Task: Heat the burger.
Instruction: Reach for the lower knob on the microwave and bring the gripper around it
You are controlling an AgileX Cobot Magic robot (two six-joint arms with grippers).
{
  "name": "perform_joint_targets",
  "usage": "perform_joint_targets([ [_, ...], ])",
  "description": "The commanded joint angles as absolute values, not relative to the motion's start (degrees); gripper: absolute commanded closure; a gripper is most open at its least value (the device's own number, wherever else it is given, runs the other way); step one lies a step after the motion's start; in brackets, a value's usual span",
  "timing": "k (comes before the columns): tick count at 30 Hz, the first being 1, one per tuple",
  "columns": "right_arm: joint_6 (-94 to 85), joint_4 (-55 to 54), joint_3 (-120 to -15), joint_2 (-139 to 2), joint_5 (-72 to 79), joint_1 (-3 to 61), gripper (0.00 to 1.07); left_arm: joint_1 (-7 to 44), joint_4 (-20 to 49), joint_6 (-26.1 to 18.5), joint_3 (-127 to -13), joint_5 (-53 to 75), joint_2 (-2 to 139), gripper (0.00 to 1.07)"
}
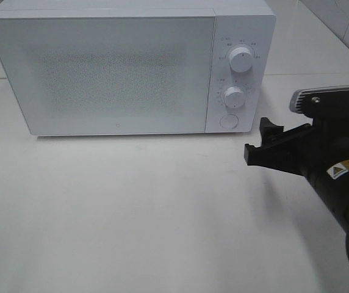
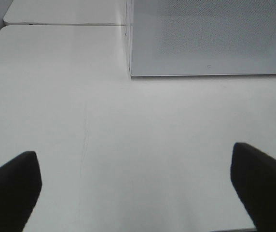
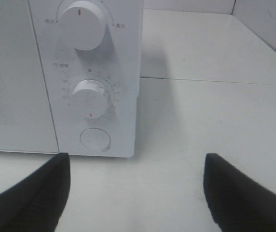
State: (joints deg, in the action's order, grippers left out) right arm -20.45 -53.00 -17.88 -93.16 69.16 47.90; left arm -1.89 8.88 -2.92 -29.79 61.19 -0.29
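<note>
The burger is out of view in all three frames. A white microwave (image 1: 113, 73) stands at the back of the table with its door shut. My right gripper (image 1: 257, 139) hovers just in front of the control panel's right end, open, with nothing between its black fingers (image 3: 36, 193). The right wrist view faces the upper knob (image 3: 82, 24), the lower timer knob (image 3: 90, 98) and the round door button (image 3: 95, 138). My left gripper (image 2: 133, 152) is open and empty over bare table, some way in front of the microwave's left corner (image 2: 131, 72); the exterior view does not show it.
The white table (image 1: 132, 220) stretches in front of the microwave. A seam between two tabletops (image 3: 215, 79) runs to the right of the microwave. A tiled wall (image 1: 345, 18) rises at the back right.
</note>
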Motion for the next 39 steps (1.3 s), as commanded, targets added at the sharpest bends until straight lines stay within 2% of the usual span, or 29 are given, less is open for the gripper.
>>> perform_joint_targets([
  [1, -21.4, -54.8, -21.0, -95.4, 74.0, 49.7, 0.29, -2.1, 8.8, -2.9, -29.5, 61.0, -1.3, 0.07],
  [15, -21.2, -54.7, -28.9, -104.1, 77.2, 49.7, 0.31, -2.1, 8.8, -2.9, -29.5, 61.0, -1.3, 0.07],
  [27, -18.3, -45.5, -35.6, -108.9, 73.1, 41.3, 0.31, -2.1, 8.8, -2.9, -29.5, 61.0, -1.3, 0.07],
  [39, -15.6, -41.4, -41.0, -114.3, 71.4, 38.0, 0.31, -2.1, 8.8, -2.9, -29.5, 61.0, -1.3, 0.07],
])
